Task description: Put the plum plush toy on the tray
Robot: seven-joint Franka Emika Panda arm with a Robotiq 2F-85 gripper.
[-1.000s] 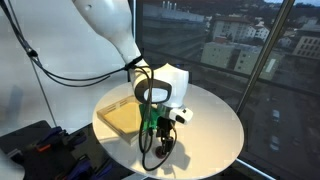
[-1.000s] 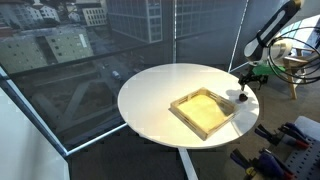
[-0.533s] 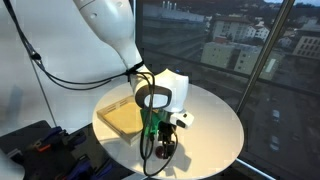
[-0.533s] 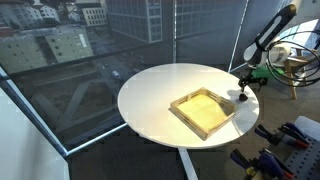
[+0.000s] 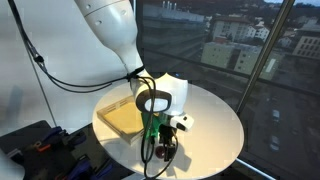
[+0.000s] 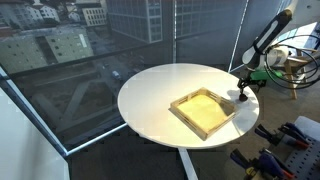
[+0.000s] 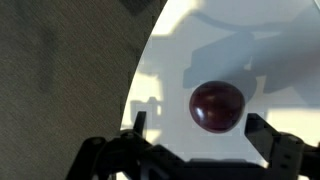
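Gripper [image 7: 198, 128] hangs above the plum plush toy [image 7: 217, 106] with its jaws spread wide; the toy is on the table [image 7: 200, 40], not on the tray [image 6: 188, 96].
Wrist view: the toy is a dark reddish-purple ball just toward 3 o'clock from frame centre, between the two fingertips and closer to the 3 o'clock one, with neither pressing it. The table edge runs past at its 9 o'clock, with dark floor beyond. In an exterior view the gripper [image 6: 243, 90] is at about 2 o'clock from the tray, near the round table's rim. Nothing can be seen lying in the tray [image 5: 118, 118], which is near the arm.
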